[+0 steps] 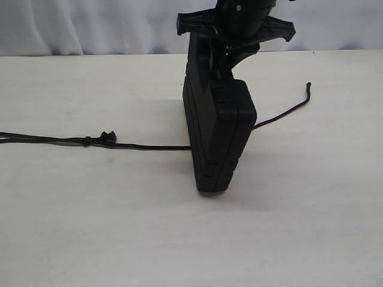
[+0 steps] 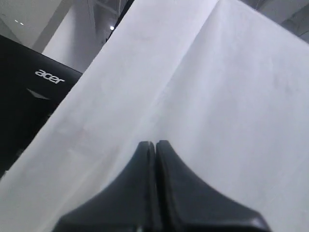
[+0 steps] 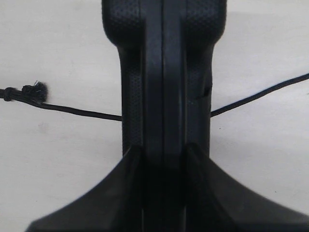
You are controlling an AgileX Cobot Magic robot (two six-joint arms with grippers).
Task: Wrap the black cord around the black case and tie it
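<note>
Work was done on a pale table (image 1: 90, 227), where the black case (image 1: 218, 137) was stood up on one narrow edge near the middle. Its top end was pinched by the right claw (image 3: 162, 159), whose fingers were set partway apart, one on each side of its narrow handle. The left claw (image 2: 155, 145) was shut tight with nothing in it and was pointed at a white cloth (image 2: 217, 96), away from the work. The black cord (image 1: 143, 146) was laid flat across the table from far left to right. It was hidden where it met the case, so it could not be told if it went under or behind.

The step was judged to be holding the case up so the cord could be wound round it. To be done well, the case had to be held straight and firm so it was not tipped. The cord was best picked up by the left claw near the knot (image 1: 87, 142), then pulled snug against the case.

Things were counted: one table, one case, two claws, one cord, one knot and one fluffy tuft (image 1: 109, 136).
</note>
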